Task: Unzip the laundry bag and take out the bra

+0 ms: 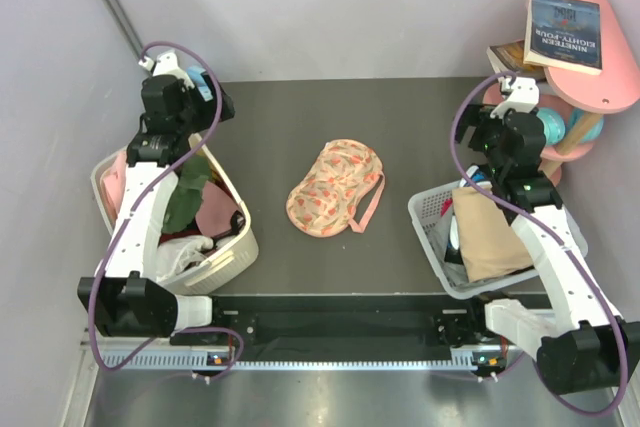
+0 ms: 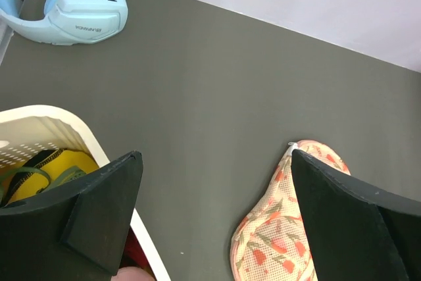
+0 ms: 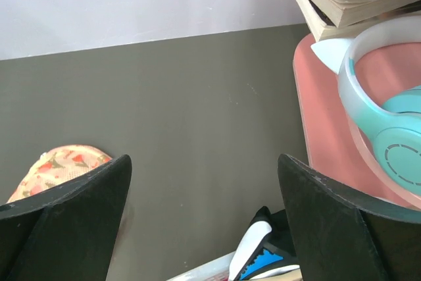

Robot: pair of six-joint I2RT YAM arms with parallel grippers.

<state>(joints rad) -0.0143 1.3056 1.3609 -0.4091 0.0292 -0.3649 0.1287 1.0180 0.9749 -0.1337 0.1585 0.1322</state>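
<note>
Between the two end effectors, on the bare middle of the counter, lies the laundry bag, shut and flat, touching neither arm. From the left end effector it sits off to the right and back toward the bases, its far lobe showing just under the right-hand finger in the left wrist view. From the right end effector it sits off to the left, only an edge peeking past the left-hand finger. Both end effectors are released, jaws spread wide with nothing between them. The bag's long axis runs diagonally, near-left to far-right, with the pink strap trailing on the side facing the right arm. Neither arm looks clearly nearer. No bra shows; it is presumably zipped inside.
</note>
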